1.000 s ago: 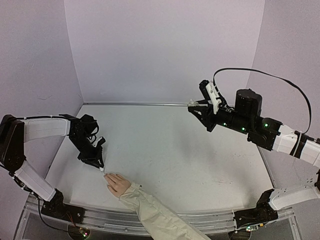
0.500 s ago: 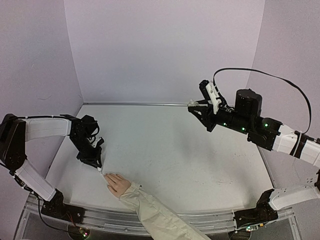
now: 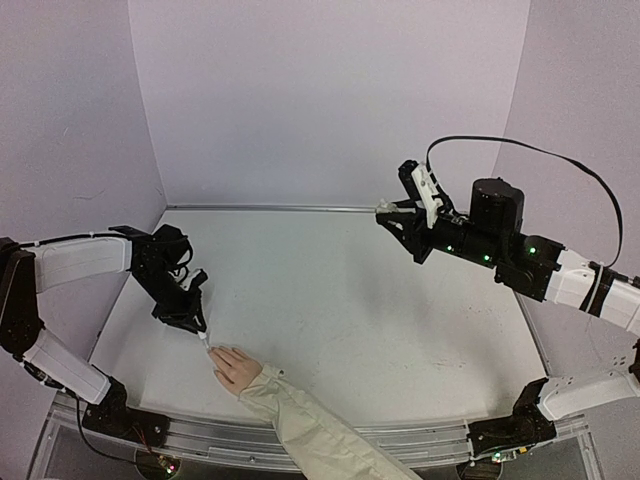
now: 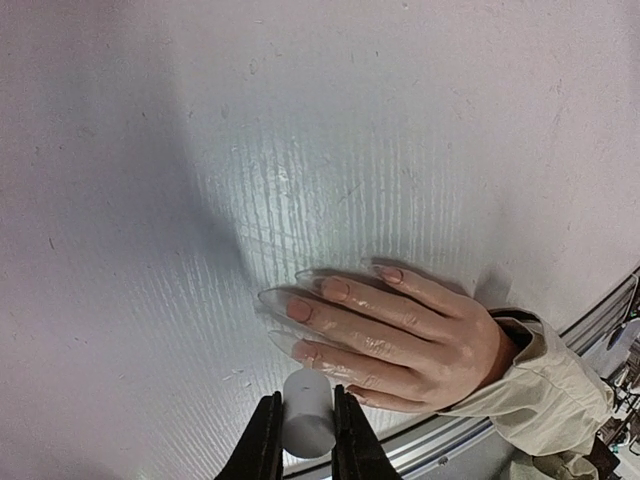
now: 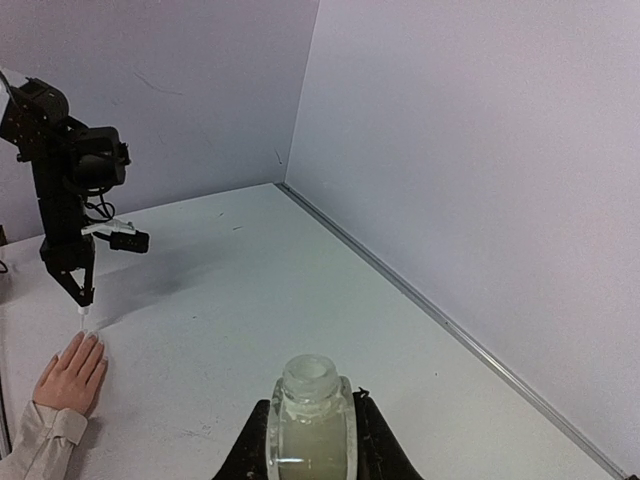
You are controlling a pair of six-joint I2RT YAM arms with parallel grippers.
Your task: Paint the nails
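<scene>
Hand point(image 3: 237, 367) flat by near-left corner, long axis diagonal, nails point(image 4: 300, 308) pointing far-left. Left gripper point(image 4: 300, 445) pinches white cylinder point(image 4: 306, 412); right gripper point(image 5: 312, 445) clamps open bottle point(image 5: 308, 385).

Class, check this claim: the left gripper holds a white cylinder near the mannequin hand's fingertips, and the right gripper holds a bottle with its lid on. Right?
Wrong on the lid: the right wrist view shows the bottle in the right gripper open-necked, no lid. The left gripper holds the white cylinder near the mannequin hand.
</scene>
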